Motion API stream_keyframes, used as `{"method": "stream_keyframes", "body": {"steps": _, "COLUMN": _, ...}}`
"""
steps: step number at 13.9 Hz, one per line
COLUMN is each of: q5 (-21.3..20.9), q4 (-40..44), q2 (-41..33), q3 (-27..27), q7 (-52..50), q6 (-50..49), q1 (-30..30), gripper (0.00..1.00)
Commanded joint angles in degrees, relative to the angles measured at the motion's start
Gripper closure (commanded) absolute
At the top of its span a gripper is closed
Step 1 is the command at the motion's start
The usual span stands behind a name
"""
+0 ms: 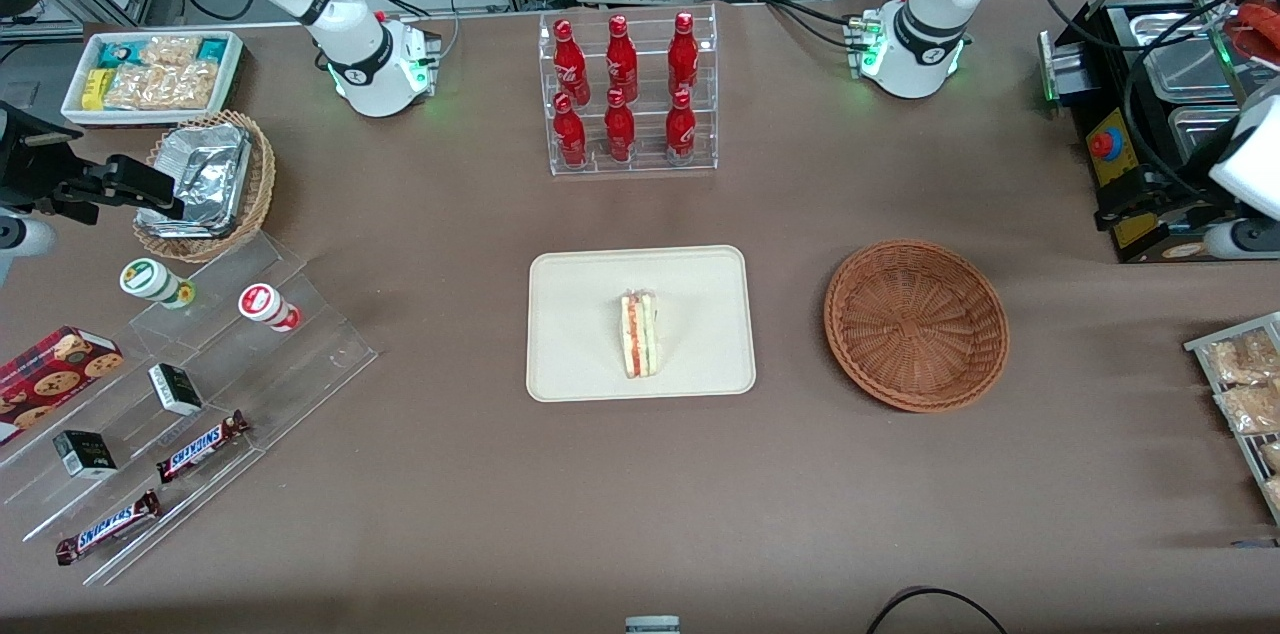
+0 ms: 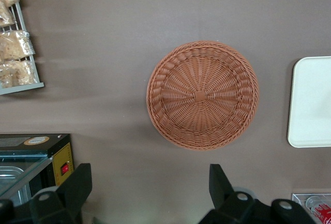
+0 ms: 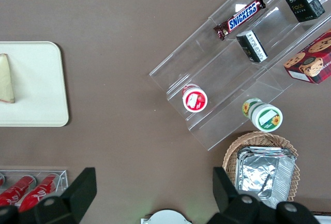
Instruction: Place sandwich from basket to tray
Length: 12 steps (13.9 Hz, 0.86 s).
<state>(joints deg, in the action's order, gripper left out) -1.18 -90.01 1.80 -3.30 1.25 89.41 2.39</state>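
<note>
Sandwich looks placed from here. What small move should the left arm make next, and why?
Probably none beyond holding or easing up to park. The sandwich already lies on the tray, the basket is empty, and the gripper hangs open above the table beside the basket with nothing between its fingers, so nothing seems left to carry.

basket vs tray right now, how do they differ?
The basket is round, reddish-brown wicker; the tray is flat, cream and rectangular with rounded corners. The basket holds nothing; the tray carries the sandwich. Both sit on the brown table. The open end effector hangs above the table beside the basket, holding nothing.
</note>
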Motion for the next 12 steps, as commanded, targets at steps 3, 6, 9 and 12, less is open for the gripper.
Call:
{"method": "stream_keyframes", "body": {"steps": 3, "q5": -0.05, "q4": -0.69, "q2": -2.85, "q3": 3.91, "q7": 0.16, "q6": -0.90, "q1": -4.23, "gripper": 0.00}}
{"method": "stream_keyframes", "body": {"steps": 6, "q5": 0.57, "q4": -0.52, "q2": -3.12, "q3": 4.00, "q7": -3.09, "q6": -1.86, "q1": -4.41, "gripper": 0.00}}
{"method": "stream_keyframes", "body": {"steps": 9, "q5": 0.83, "q4": 0.62, "q2": -2.68, "q3": 3.83, "q7": -2.13, "q6": -3.01, "q1": -3.53, "gripper": 0.00}}
{"method": "stream_keyframes", "body": {"steps": 12, "q5": 0.83, "q4": 0.98, "q2": -2.07, "q3": 3.65, "q7": -1.95, "q6": -2.92, "q1": -1.78, "gripper": 0.00}}
